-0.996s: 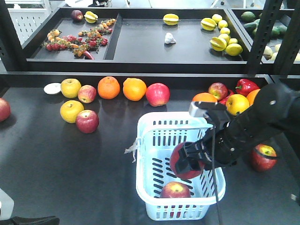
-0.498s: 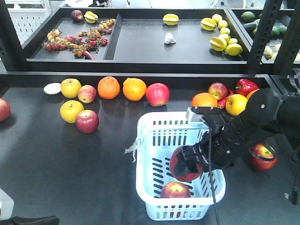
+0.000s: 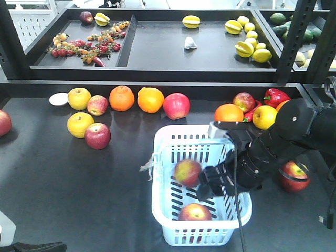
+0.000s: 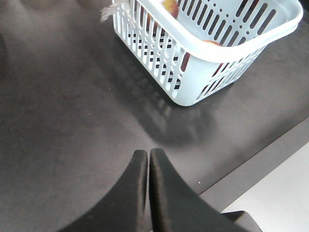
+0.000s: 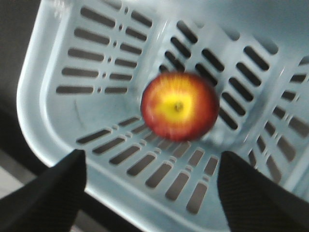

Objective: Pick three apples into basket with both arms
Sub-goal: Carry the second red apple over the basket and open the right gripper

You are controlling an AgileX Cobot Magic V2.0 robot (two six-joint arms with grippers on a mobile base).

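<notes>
left hand (image 4: 147,193): fingers pressed together, nothing between them, low over bare worktop (image 4: 63,111); basket corner up and ahead of it
right hand (image 3: 212,181): spread apart, released, poised inside the basket mouth; wrist view shows both fingertips (image 5: 48,179) wide apart with nothing between
dropped apple (image 3: 187,172): motion-blurred, just off the right hand's tips, apart from them, inside the basket; looks mid-fall or rolling; wrist view has it over the slotted floor, stem end up
second apple in basket (image 3: 195,212): on the basket floor at the near wall, below the right hand
basket (image 3: 163,157): pale blue, slotted, white shred on the rim on the side away from the right hand; right arm crosses its other rim
progress: judged two of three apples in; one more to go
nearest loose apple (image 3: 294,176): on the worktop right behind the right arm, partly hidden by it
other apples: one (image 3: 97,135) well out past the basket beside a yellow fruit (image 3: 80,124); more in the back row (image 3: 176,105), (image 3: 243,101)
not targets: oranges (image 3: 122,97), red bell pepper (image 3: 276,96) at the far end near the right arm
far: shelf tray (image 3: 157,47) with yellow fruit and small tomatoes
risk: apple may strike the second apple, bounce or bruise; cause is release above the floor
risk: pulling the right arm out could snag the rim and drag or tip the light basket
risk: last pick could take an orange or pepper; similar colours sit close
</notes>
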